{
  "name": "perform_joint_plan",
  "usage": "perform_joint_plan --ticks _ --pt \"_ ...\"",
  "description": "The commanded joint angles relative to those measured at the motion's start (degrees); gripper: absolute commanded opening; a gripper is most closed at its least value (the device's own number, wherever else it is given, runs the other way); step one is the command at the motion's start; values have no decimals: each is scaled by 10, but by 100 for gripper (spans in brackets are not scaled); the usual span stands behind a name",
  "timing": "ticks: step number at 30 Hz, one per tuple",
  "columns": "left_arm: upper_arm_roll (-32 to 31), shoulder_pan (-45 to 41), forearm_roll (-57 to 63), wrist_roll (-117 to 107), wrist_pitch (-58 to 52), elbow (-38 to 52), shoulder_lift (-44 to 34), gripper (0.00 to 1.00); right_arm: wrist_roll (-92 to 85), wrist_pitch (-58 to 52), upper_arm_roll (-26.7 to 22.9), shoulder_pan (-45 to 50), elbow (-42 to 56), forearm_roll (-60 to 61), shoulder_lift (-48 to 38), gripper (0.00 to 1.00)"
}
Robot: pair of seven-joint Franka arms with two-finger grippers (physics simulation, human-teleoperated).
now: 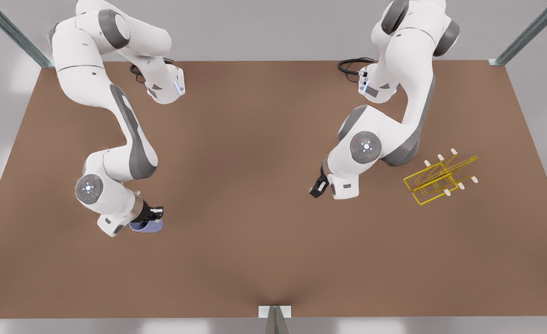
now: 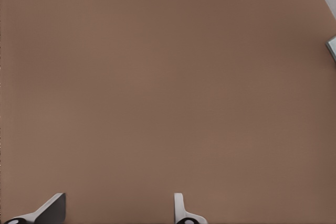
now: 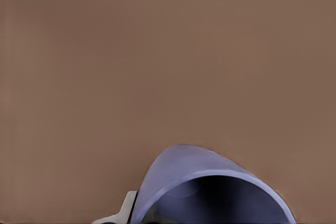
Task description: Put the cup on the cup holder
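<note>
While right claw grips cup

No readable text, labels, brands or numbers anywhere — nothing legible.

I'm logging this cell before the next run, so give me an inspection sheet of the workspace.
Surface: brown table, bare apart from the job's things.
Job's things: cup at the right gripper; cup holder at the front view's right, nothing on it.
Clutter: nothing seen.
Grippers: right gripper at the cup, grasp unclear; left gripper open, waiting over bare table.
Cables: black loops at both arm bases.
Surroundings: metal frame posts, grey floor.
</note>
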Motion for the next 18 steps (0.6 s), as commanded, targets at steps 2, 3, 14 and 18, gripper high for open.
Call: perform_joint_plan --ticks 2,3,14,18 --pt "-1 0 7 28 -16 1 0 100 376 -21 0 61 53 29 42 21" --pt "-2 5 7 44 -14 1 0 100 417 -21 0 89 87 30 61 21" --pt "-58 122 -11 277 -6 4 14 100 571 394 3 199 175 295 164 21" --pt "-54 153 125 712 -43 -1 10 100 580 523 4 246 177 405 182 21"
